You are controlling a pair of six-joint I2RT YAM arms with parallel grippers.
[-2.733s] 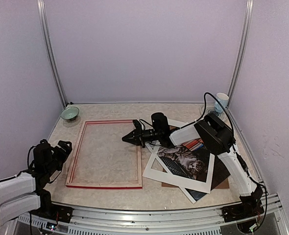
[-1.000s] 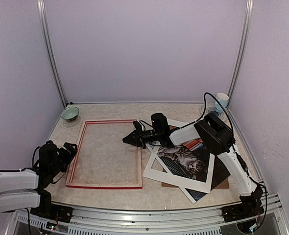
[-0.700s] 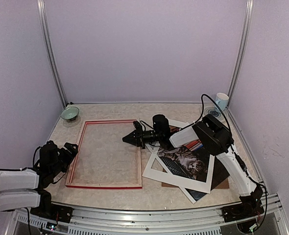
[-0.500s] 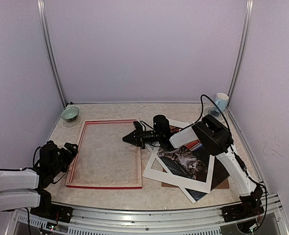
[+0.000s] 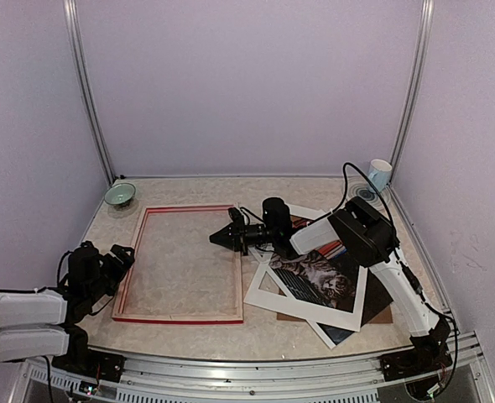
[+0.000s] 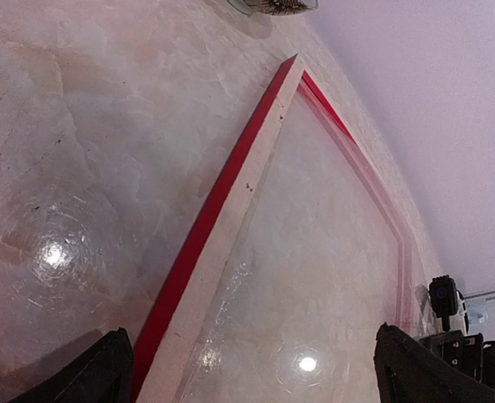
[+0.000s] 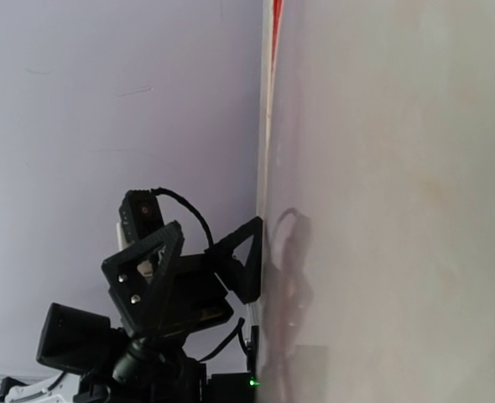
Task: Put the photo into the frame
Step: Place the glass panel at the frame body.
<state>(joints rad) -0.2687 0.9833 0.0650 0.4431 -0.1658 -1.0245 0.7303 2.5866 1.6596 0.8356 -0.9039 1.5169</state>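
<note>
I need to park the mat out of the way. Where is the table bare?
Bare: the far strip of table between the green bowl and the cup, behind the frame; also the near strip before it. Crowded: the right side, where mat, photo and backing board overlap.

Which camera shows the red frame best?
Top external: the whole frame lies flat in view, all four sides visible. Left wrist shows one rail and a far corner close up; right wrist only a thin red sliver.

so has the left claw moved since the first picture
Yes. The left claw has edged right in the top view, closer to the left rail of the frame, which lies where it did.
</note>
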